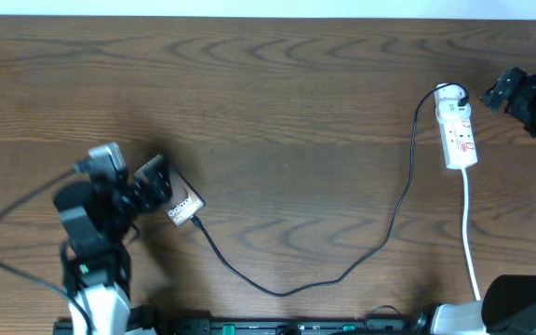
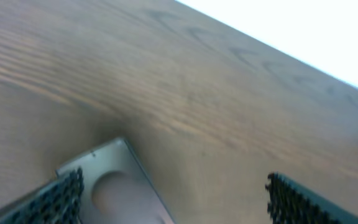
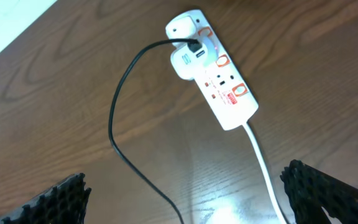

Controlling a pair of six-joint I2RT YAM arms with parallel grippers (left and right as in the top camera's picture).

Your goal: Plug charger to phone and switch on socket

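Left tool (image 1: 154, 182) over phone (image 1: 185, 206)

- Left arm (image 1: 89, 219): black, grey camera block, white lower link, thin black cable (image 1: 6, 219).
- Right arm (image 1: 533, 98): black, small green light.
- Left claw (image 2: 178, 200), right claw (image 3: 185, 198): black studded fingers.
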